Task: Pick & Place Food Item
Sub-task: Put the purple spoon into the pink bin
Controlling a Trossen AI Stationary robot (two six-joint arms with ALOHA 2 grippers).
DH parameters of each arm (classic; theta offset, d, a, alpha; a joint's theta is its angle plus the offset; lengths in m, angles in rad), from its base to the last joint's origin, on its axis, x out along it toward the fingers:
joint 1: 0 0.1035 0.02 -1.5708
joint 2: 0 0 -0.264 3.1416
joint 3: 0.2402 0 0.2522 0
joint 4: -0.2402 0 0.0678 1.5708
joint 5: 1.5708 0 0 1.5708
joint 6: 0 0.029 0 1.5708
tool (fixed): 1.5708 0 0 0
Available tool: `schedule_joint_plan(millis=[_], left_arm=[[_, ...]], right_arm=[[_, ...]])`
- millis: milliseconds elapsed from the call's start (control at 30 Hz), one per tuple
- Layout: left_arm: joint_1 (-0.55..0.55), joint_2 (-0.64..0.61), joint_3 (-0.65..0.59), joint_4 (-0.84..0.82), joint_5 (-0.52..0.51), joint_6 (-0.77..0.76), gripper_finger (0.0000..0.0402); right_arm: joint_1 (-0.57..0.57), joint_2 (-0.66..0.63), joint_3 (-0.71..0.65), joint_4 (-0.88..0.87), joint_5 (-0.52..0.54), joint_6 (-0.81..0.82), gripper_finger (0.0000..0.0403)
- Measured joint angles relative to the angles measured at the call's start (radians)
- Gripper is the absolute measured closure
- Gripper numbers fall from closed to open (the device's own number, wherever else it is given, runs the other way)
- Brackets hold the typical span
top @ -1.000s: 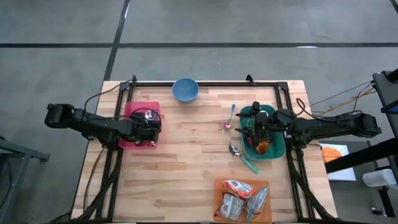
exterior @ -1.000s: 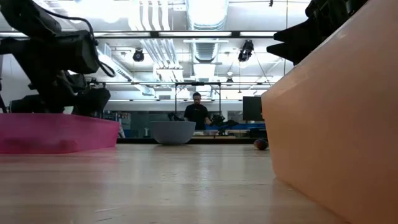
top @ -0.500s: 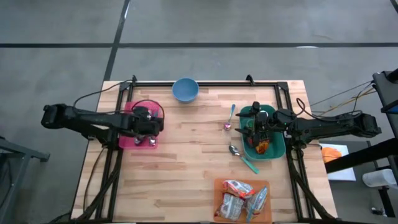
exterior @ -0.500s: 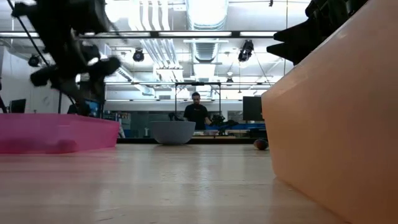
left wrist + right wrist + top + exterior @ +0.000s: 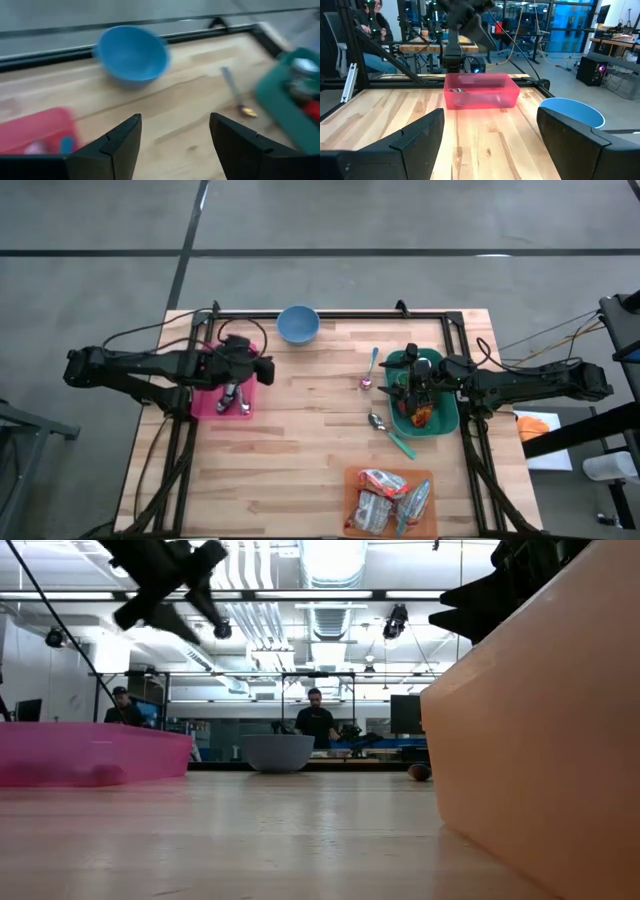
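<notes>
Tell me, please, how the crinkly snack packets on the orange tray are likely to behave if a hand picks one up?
The snack packets look like thin glossy film, so one would probably crumple and feel slippery. They seem puffy and likely light. They lie overlapping on the orange tray, so lifting one may drag a neighbour.

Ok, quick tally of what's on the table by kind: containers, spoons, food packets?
Bowls: 1, blue bowl
Bins: 3, pink bin, green bin, orange tray
Spoons: 2, one by the green bin, one nearer the tray
Food packets: a heap in the orange tray, count unclear
Total: 6 plus the packets
</notes>
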Motion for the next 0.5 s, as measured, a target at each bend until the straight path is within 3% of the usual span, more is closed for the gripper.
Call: schedule_joint_plan(millis=[233,500], left_arm=[[0.0,0.007,-0.003,0.241,0.164,0.279,0.0164],[0.01,0.01,-0.005,0.261,0.191,0.317,0.0164]], right_arm=[[0.0,0.0,0.0,0.0,0.0,0.001,0.0087],[0.0,0.0,0.0,0.0,0.0,0.0,0.0087]])
